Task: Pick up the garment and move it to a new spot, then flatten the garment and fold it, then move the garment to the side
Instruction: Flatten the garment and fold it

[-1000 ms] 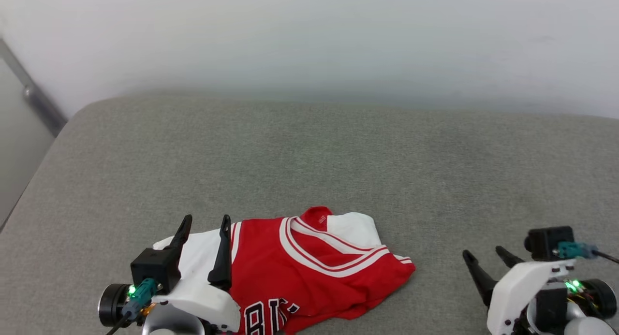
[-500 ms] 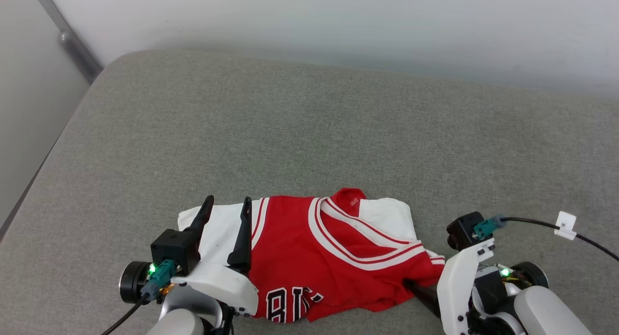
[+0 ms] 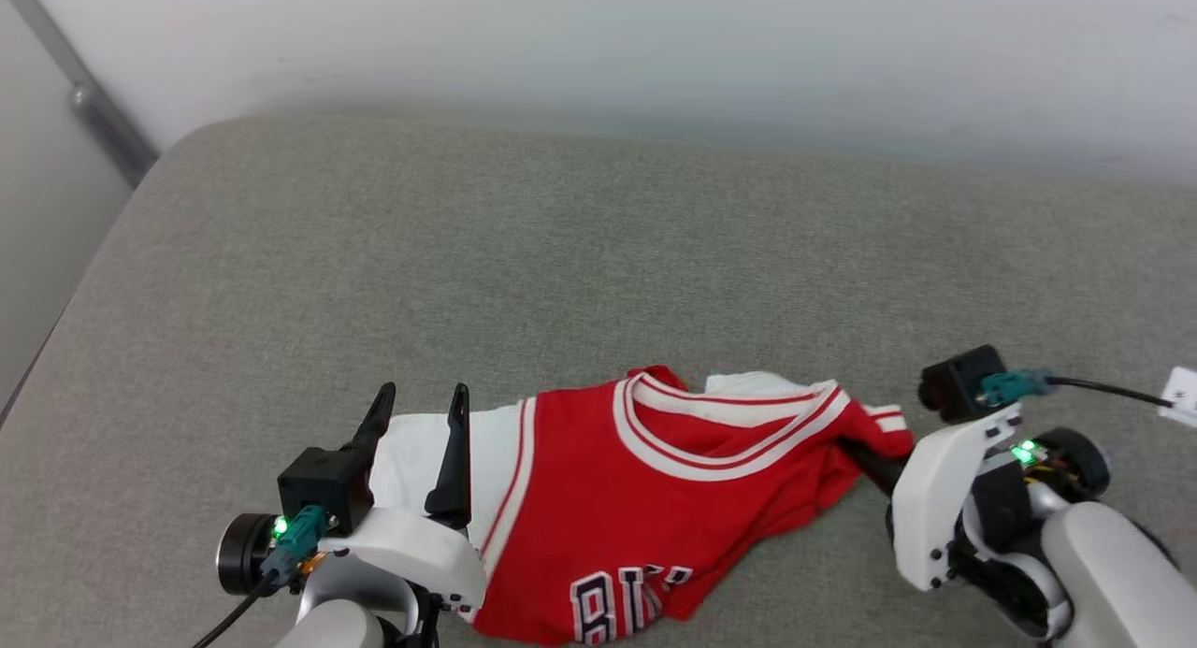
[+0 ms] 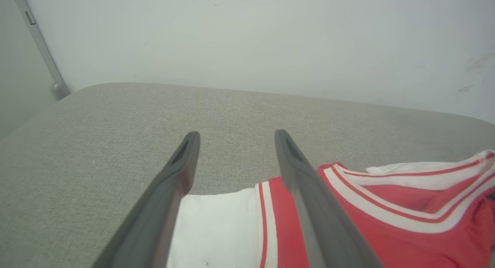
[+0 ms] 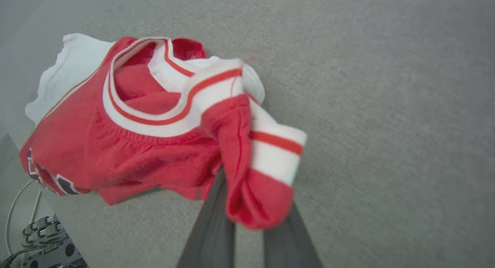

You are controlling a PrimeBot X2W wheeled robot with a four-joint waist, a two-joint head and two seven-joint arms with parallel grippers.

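The garment [image 3: 655, 508] is a red jersey with white sleeves and striped trim, lying crumpled on the grey cushion with black letters showing at its near hem. My left gripper [image 3: 421, 393] stands open over the white left sleeve [image 4: 216, 229], its fingers [image 4: 181, 171] straddling it from above. My right gripper [image 3: 856, 452] is shut on the garment's right shoulder edge, and that bunched red and white cloth [image 5: 251, 156] drapes over its fingers [image 5: 212, 229] and hides their tips. The neckline [image 5: 154, 117] gapes open.
A grey padded surface [image 3: 598, 255] stretches far back to a white wall [image 3: 598, 40]. Its left edge curves away beside a metal strip [image 3: 103, 124]. A black cable with a white tag [image 3: 1180, 394] trails from my right wrist.
My right gripper came in from the right and shut on the garment's right edge, which has shifted rightwards. The left gripper stays open. The head camera shifted.
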